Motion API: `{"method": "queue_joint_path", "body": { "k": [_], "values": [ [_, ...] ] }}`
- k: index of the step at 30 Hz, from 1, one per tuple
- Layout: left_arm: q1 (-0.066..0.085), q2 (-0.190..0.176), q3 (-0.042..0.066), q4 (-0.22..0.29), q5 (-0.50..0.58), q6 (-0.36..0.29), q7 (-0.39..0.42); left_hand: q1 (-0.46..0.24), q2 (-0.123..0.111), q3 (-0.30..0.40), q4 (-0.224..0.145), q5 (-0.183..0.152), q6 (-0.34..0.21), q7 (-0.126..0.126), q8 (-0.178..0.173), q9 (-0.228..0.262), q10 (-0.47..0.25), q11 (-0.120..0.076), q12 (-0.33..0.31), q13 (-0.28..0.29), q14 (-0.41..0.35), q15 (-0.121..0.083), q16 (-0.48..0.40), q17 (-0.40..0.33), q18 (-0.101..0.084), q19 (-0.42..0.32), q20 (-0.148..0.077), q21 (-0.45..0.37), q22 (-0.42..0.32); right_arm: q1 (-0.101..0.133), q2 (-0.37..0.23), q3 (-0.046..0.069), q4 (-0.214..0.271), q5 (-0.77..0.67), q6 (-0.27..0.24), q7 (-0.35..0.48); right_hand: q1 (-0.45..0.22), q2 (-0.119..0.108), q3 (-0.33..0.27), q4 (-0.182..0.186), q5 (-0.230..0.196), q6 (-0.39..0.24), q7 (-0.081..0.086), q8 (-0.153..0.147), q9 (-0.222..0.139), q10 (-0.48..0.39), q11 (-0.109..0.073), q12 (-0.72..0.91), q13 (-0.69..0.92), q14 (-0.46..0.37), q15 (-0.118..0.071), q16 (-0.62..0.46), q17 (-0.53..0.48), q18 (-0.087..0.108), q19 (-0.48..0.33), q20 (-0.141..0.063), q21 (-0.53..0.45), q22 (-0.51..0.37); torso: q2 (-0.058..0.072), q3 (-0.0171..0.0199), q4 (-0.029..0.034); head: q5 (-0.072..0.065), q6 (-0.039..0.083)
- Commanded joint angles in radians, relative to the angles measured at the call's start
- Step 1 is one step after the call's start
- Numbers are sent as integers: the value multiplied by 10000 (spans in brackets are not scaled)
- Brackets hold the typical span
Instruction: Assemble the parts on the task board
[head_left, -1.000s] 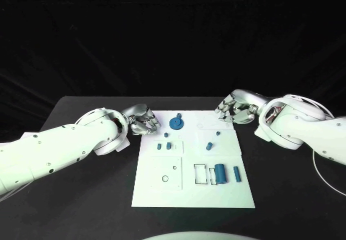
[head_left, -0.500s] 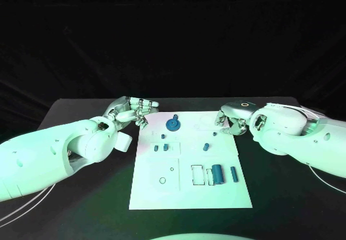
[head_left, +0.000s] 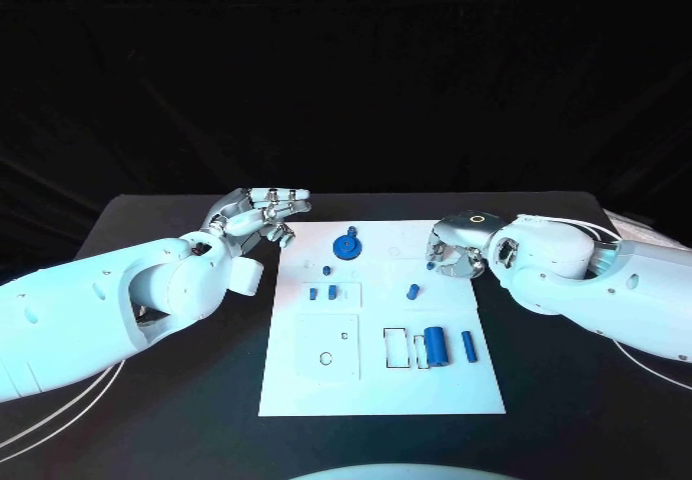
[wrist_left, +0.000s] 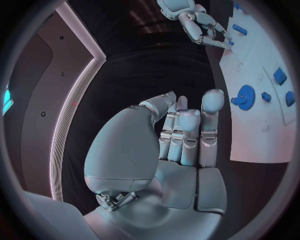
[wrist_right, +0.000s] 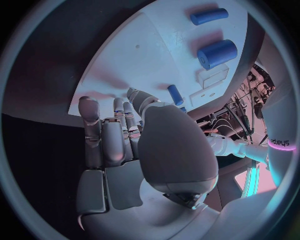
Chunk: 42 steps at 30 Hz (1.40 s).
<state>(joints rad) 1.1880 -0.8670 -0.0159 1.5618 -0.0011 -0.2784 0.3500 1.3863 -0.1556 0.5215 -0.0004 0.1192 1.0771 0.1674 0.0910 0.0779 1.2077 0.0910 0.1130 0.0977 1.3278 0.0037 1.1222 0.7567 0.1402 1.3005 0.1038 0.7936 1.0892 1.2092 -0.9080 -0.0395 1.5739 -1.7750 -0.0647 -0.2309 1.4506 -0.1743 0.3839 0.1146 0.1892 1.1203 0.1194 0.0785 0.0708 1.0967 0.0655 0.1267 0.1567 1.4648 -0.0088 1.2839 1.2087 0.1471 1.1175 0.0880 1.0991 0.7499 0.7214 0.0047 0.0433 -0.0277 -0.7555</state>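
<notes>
Judging from here, I am early in the assembly: blue parts lie loose on the white board, left hand released beside it, right hand empty at its far edge.

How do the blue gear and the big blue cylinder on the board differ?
The gear is a flat toothed disc, while the big cylinder is a plain smooth-sided drum. The gear sits at the task board's far end; the cylinder sits toward the near end, beside a slimmer cylinder. Both are blue, and neither hand touches them.
</notes>
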Motion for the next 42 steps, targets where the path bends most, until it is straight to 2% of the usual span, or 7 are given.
{"method": "queue_joint_path", "body": {
  "k": [1, 14, 22, 30, 35, 42],
  "values": [
    [-1, -4, 5, 39, 322, 32, 306, -72, 36, -77, 19, 38, 46, -11, 68, -15, 33, -16, 40, 15, -84, 11, -52, -21, 119, -81, 22, -46, -20, -37, 47, -3, 9, -231, 298, 84, 18, 51, 56, 7, -49, 40, -59, -58, -2, 52, -37, -48, -64, 388, -35, -67, -35, 82, -1, -28, -38, 30, -7, 5, -5, 12, -10],
    [-1, -22, 5, 33, 353, 45, 292, -74, 39, -91, 17, 37, 48, -11, 71, -16, 32, -16, 47, 17, -90, 11, -58, -33, 122, -89, 21, -70, -35, -68, 191, -4, -25, -73, 302, 200, 50, 182, 194, -45, -94, 192, -32, -44, 19, 309, -10, -39, -317, 402, -16, -54, -6, 60, 92, -25, 36, 142, -9, 5, 1, 16, -23],
    [-1, -35, 4, 47, 354, 52, 267, -75, 43, -119, 11, 35, 48, -14, 76, -19, 31, -18, 62, 22, -102, 9, -69, -59, 125, -97, 20, -99, -53, -109, 297, -4, -154, -37, 435, 209, 228, 433, 470, -254, -411, 580, -33, 81, 98, 839, -44, 58, -510, 457, -38, 99, 178, 10, 281, -44, 259, 471, -2, 8, 7, 16, -48],
    [-1, -47, 4, 78, 355, 73, 240, -74, 43, -131, 6, 34, 44, -14, 75, -21, 25, -18, 66, 23, -108, 9, -74, -71, 127, -101, 19, -114, -62, -176, 415, -4, -324, -166, 470, 164, 314, 542, 642, -501, -655, 784, -19, 124, 161, 1170, -61, 44, -621, 486, -60, 216, 310, -27, 396, -68, 443, 717, -3, 6, 5, 2, -82],
    [-1, -55, 4, 83, 355, 86, 223, -70, 46, -137, 2, 35, 42, -14, 76, -22, 23, -19, 69, 24, -113, 8, -80, -83, 128, -104, 18, -124, -68, -217, 432, -4, -322, -228, 248, 162, 317, 568, 678, -560, -696, 830, -22, 131, 178, 1247, -73, 32, -647, 494, -72, 253, 351, -41, 441, -74, 509, 809, -12, 6, -4, -5, -101],
    [-1, -57, 4, 78, 395, 125, 199, -81, 50, -171, 1, 26, 39, -12, 79, -26, 18, -17, 83, 28, -125, 8, -89, -106, 130, -112, 18, -154, -88, -233, 311, 0, -99, -3, -514, 236, 197, 531, 654, -559, -735, 853, -11, 121, 192, 1284, -62, -13, -690, 493, -73, 256, 348, -56, 475, -68, 563, 883, -16, 8, 10, -25, -94]
  ]
}}
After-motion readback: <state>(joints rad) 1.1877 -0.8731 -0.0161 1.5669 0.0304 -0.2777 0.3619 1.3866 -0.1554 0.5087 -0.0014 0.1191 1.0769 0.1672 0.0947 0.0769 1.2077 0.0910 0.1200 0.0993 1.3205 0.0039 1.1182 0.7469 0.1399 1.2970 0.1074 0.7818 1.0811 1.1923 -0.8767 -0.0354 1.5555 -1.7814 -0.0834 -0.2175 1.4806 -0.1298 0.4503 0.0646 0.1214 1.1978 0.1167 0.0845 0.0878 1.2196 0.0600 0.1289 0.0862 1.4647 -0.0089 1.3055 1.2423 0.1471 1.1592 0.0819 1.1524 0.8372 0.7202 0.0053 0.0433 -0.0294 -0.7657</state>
